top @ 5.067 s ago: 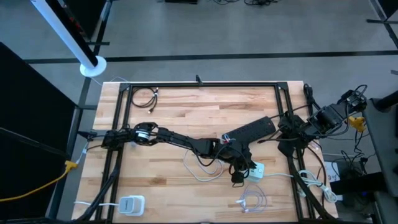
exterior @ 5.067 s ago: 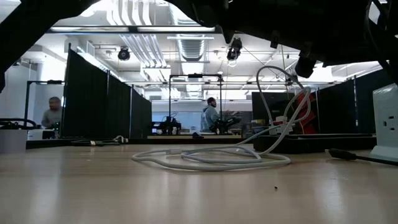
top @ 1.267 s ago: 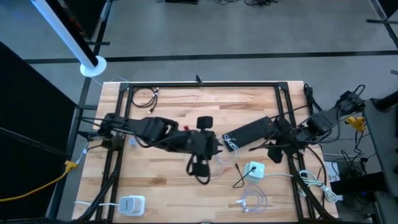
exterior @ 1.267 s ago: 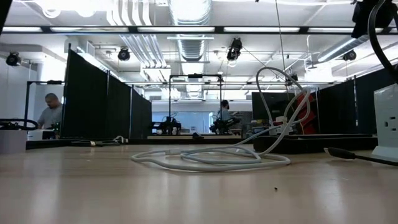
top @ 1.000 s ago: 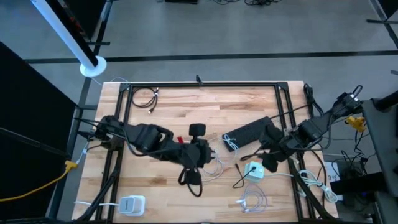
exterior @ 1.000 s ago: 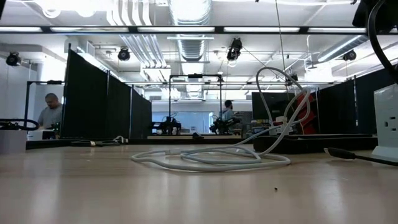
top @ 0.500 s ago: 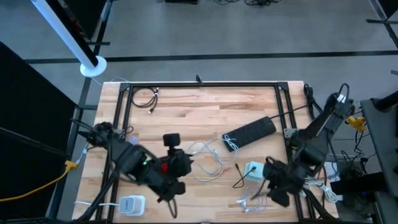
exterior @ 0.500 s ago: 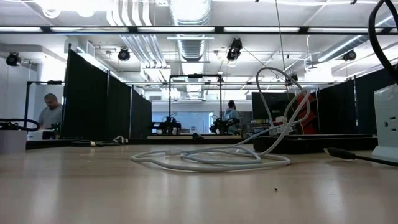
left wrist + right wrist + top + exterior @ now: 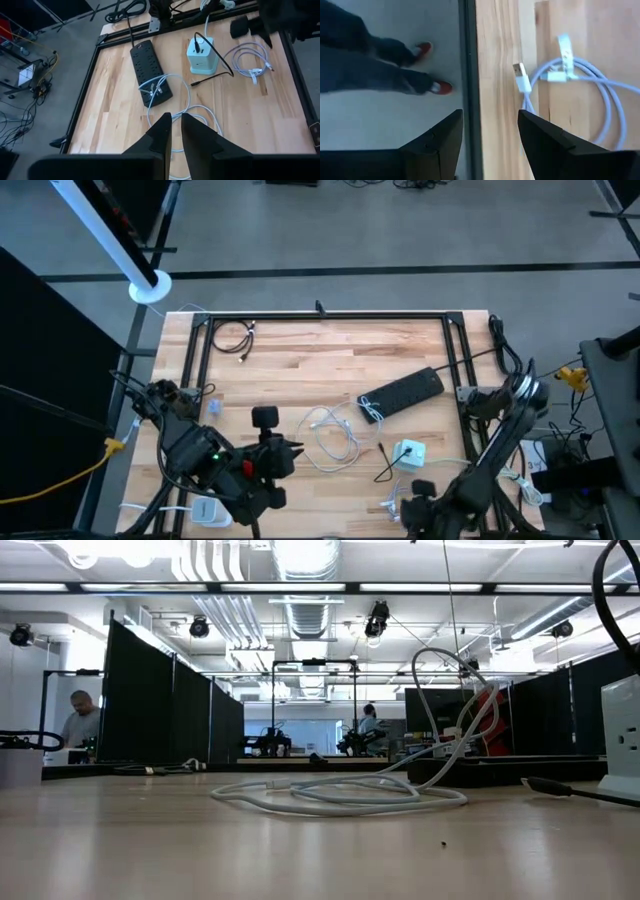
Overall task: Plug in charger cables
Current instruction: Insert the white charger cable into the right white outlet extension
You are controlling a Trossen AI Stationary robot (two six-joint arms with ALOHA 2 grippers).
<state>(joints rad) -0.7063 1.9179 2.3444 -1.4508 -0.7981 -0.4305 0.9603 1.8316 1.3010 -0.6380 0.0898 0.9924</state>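
Looking down from the high view, both dark arms sit at the near edge of the light wooden butcher-block table (image 9: 300,360), partly cut off by the frame. Left gripper (image 9: 175,131): fingers pressed almost together, a thin slit between them, nothing held. Right gripper (image 9: 490,131): jaws spread, empty, hanging over the table's black metal edge rail (image 9: 468,75).

Hard to make out: the plug ends of the small coiled white cable (image 9: 580,85) are blurred in the right wrist view; one flat metal USB tip is readable just beyond the right fingers, the rest is not. That coil lies ahead of the spread jaws, apart from them. The loose white cable loop (image 9: 172,97) lies directly ahead of the left fingertips, well apart, one end draped on the long black power strip (image 9: 149,72). Beyond it stands the pale green-white charger block (image 9: 202,54) with a thin black cable (image 9: 220,67) plugged in on top. A small black cable coil (image 9: 233,337) lies far off in the table's back corner.

Room: grey floor; a person's dark trouser legs and red-and-white shoes (image 9: 427,67) beside the rail. The low view shows black partition panels (image 9: 165,700), ceiling lights, distant people seated and standing.
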